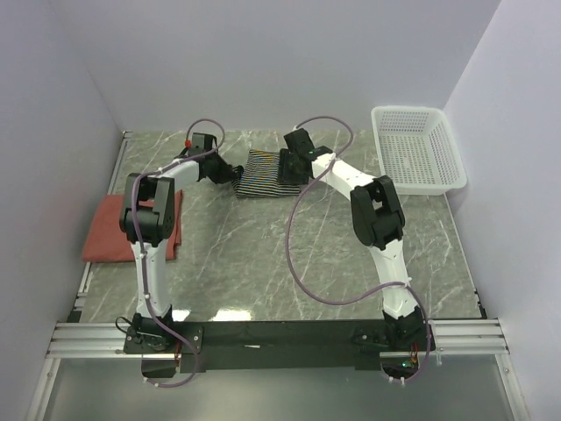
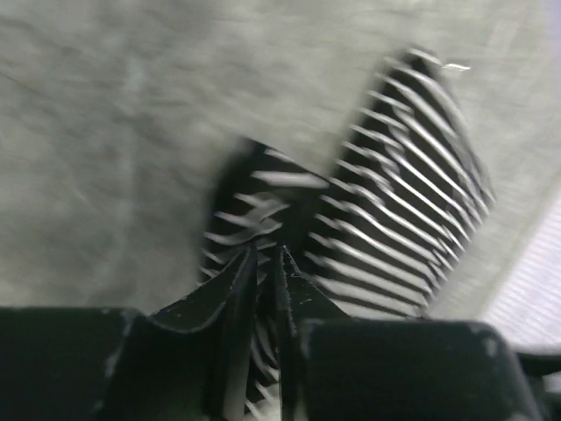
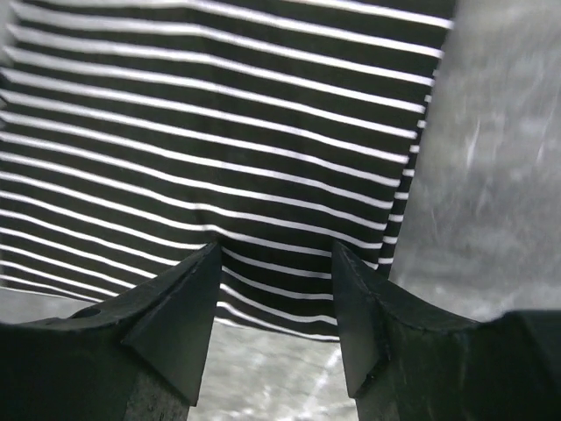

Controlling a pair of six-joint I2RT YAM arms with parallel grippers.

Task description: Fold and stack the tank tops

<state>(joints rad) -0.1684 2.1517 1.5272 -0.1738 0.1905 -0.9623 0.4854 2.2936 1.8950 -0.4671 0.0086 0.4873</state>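
The black-and-white striped tank top (image 1: 261, 175) lies folded at the back middle of the table. My left gripper (image 1: 226, 173) is at its left edge; in the left wrist view its jaws (image 2: 267, 252) are shut on a pinch of the striped cloth (image 2: 412, 193). My right gripper (image 1: 294, 167) is over the top's right edge, open and empty, with the striped cloth (image 3: 219, 132) just beyond its fingertips (image 3: 276, 247). The brick-red tank top (image 1: 110, 230) lies folded at the left edge, partly behind the left arm. The mustard-tan top is out of view.
A white mesh basket (image 1: 419, 149) stands at the back right corner. The marble-patterned table (image 1: 263, 263) is walled by white panels at the left, back and right. A metal rail (image 1: 280, 338) holding the arm bases runs along the near edge.
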